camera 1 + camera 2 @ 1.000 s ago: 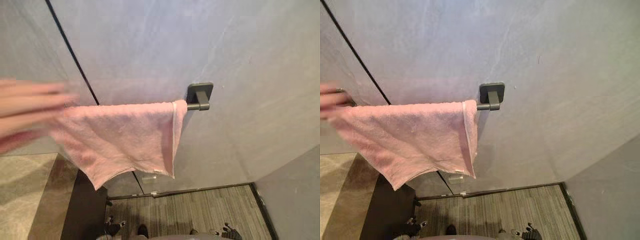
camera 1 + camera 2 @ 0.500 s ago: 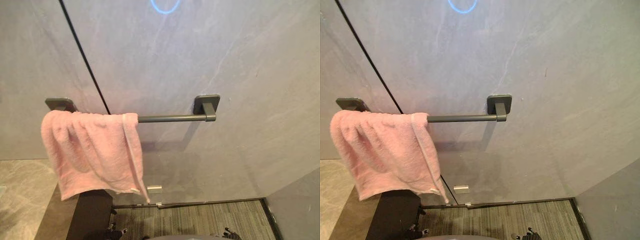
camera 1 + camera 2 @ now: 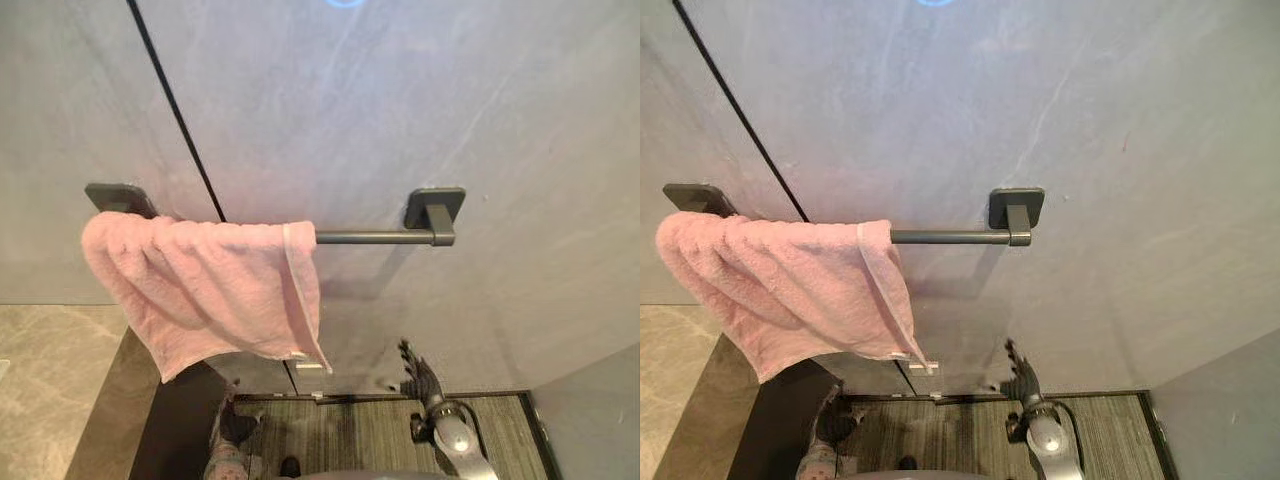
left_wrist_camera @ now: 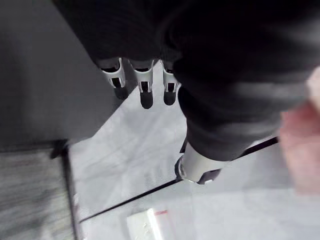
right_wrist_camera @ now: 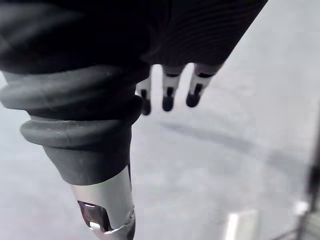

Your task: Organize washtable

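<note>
A pink towel hangs bunched over the left half of a dark towel bar on the grey wall. Its right half is bare up to the right bracket. My left hand is low down below the towel, apart from it. In its wrist view the fingers are straight and hold nothing, with the towel at the edge. My right hand is raised below the bar's bare end, in front of the wall. Its fingers are straight and empty.
A beige stone countertop lies at the lower left, with a dark cabinet side beside it. Striped floor runs along the foot of the wall. A grey side wall closes the lower right.
A person's hand that was on the towel's left end has gone. The towel went from spread to bunched left, then opened slightly. Both my hands have risen into view.
</note>
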